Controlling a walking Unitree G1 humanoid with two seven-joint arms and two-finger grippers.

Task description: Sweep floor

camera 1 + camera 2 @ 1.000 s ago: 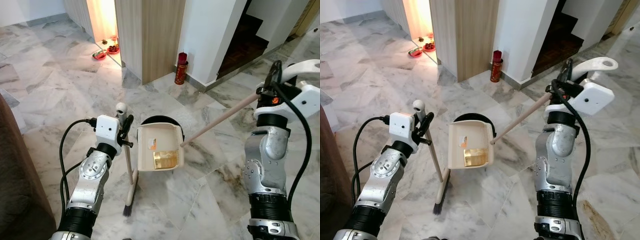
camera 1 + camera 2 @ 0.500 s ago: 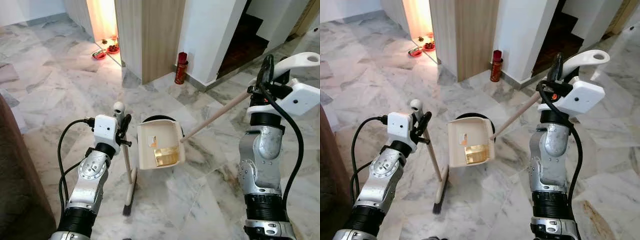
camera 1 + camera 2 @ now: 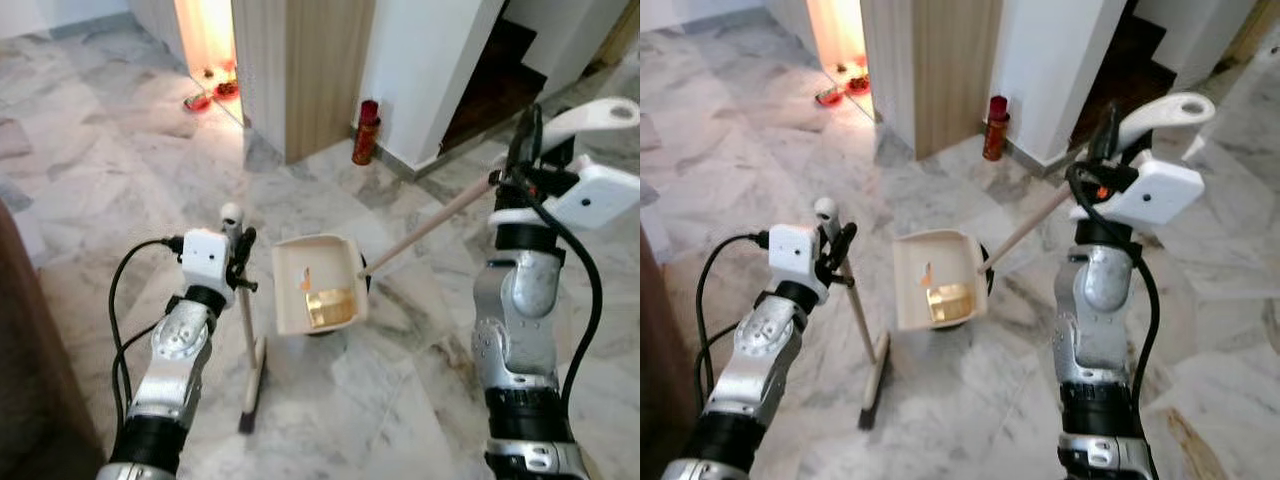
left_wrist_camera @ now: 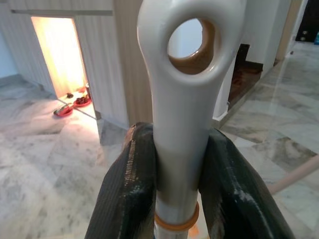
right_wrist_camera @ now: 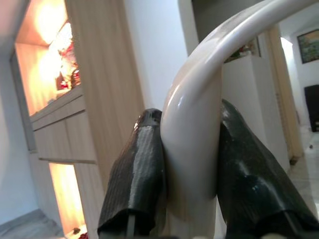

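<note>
My left gripper (image 3: 241, 252) is shut on the cream broom handle (image 4: 184, 124), just below its looped top. The broom (image 3: 250, 370) stands nearly upright, its dark bristle head resting on the marble floor. My right gripper (image 3: 520, 160) is shut on the curved white grip (image 5: 194, 129) of the dustpan's long pale handle (image 3: 425, 228). The cream dustpan (image 3: 315, 285) hangs tilted above the floor between my arms, with yellowish debris (image 3: 330, 303) in its lower part. A black round object (image 3: 345, 300) sits under the pan.
A red canister (image 3: 366, 132) stands by the white wall corner. A wooden cabinet column (image 3: 300, 70) rises behind the pan. Red bowls (image 3: 205, 98) lie in a lit cabinet recess at the back left. A dark brown sofa edge (image 3: 20, 380) is at my left. Dark stairs (image 3: 490, 80) are at the back right.
The dustpan has tipped up more, hiding most of the black object under it. The whole picture has shifted slightly, so the camera moved. Both grippers keep their holds.
</note>
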